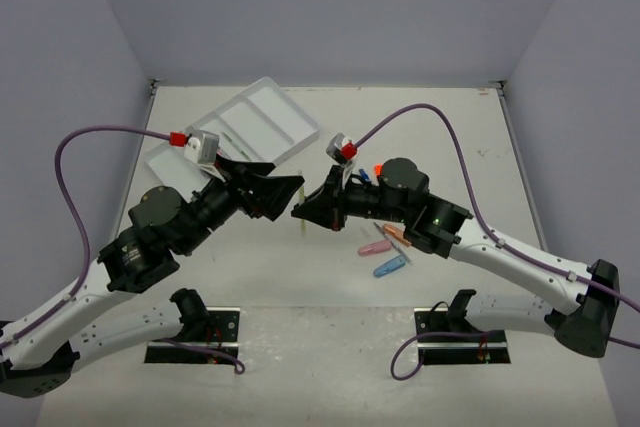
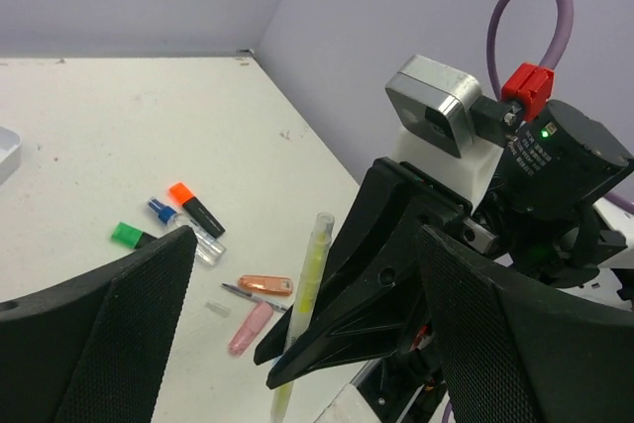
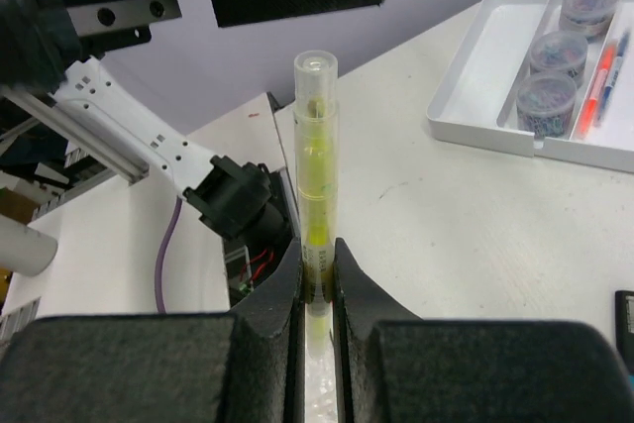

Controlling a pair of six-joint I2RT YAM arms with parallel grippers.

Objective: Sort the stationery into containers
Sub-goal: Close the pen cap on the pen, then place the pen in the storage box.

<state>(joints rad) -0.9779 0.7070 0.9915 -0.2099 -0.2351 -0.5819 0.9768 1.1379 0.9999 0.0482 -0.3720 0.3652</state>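
Okay, right tool (image 3: 315, 257) clamps the yellow pen (image 3: 315, 165) at frame centre, left tool (image 1: 285, 195) wide open, so carry it level to the tray (image 1: 250, 127) upper left and release low.

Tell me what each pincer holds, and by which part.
The right pincer is shut on the thin yellow-green translucent plastic pen, pinching its barrel, with the clear capped end sticking out beyond it. The left pincer is open, holding nothing.
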